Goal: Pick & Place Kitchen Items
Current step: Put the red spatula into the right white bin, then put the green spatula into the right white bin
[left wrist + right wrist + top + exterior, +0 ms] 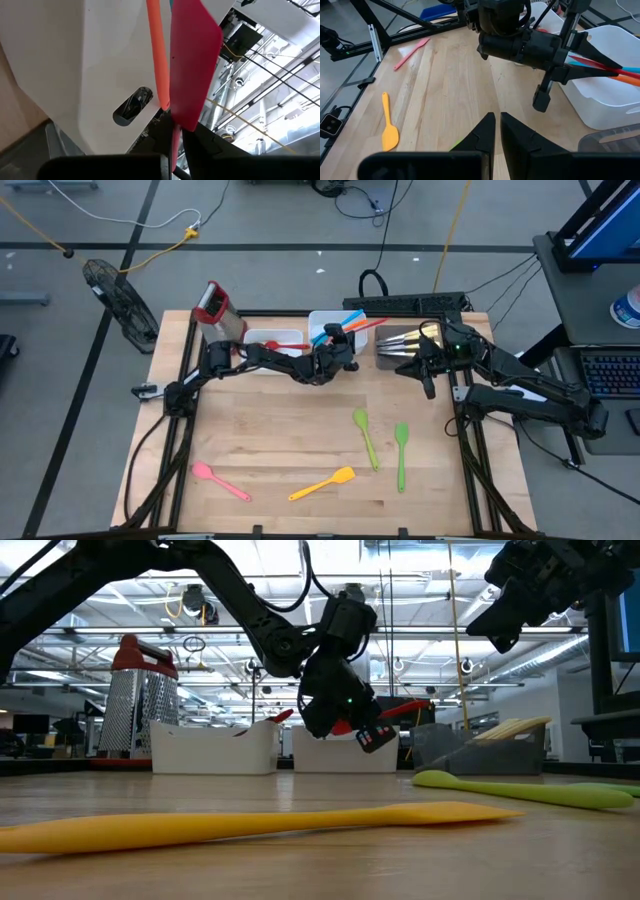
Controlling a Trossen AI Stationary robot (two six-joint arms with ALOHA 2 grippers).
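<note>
High view: left hand (345, 352) grasps a red spatula (192, 60) over the white tray (322, 322); right hand (428, 387) clenched, holding nothing.

Grey floor (280, 220) w/ cables, fan (118, 298) nearby.

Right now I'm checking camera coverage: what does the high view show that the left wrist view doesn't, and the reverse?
Only the high view shows the two green spoons, the yellow spatula, the pink spatula, the red-topped metal box and the right hand, raised and shut. Only the left wrist view shows the red spatula clamped close-up in the left hand. Both show the white tray and the orange handle.
</note>
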